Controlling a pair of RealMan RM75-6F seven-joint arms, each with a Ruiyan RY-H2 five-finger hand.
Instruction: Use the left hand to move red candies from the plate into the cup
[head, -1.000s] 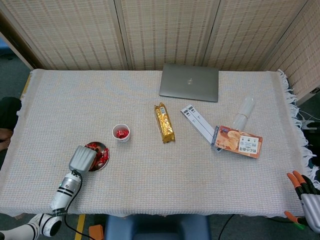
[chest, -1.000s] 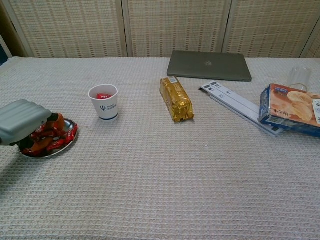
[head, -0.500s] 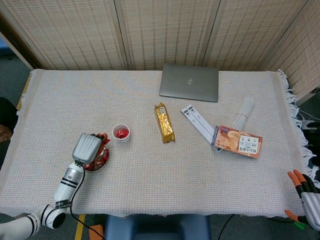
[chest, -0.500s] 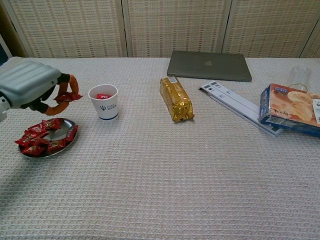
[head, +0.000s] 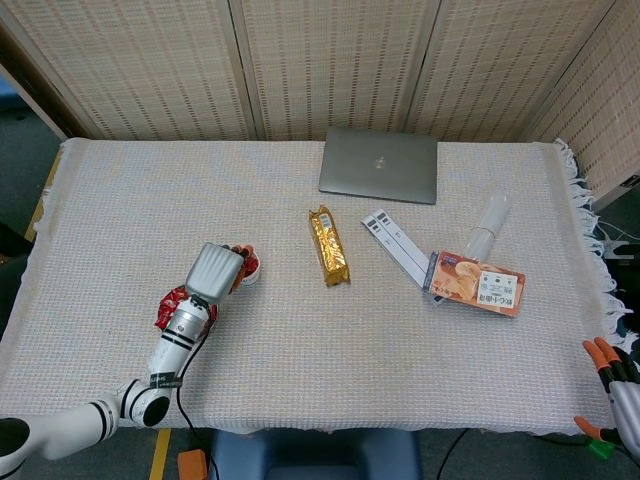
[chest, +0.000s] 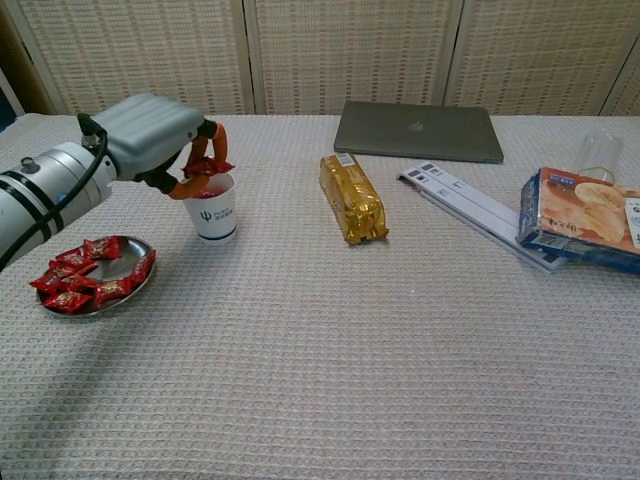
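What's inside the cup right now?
The left hand holds a red candy right over the cup, covering its mouth in both views. A bit of red shows at the rim; the rest inside is hidden.

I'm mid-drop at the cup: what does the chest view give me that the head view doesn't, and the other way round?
Only the chest view shows the red candy pinched in the left hand just over the cup, plus the candies lying uncovered on the plate. Only the head view shows the right hand off the table's near right corner, and the whole left forearm, which partly hides the plate. Both show the laptop, the gold packet and the snack box.
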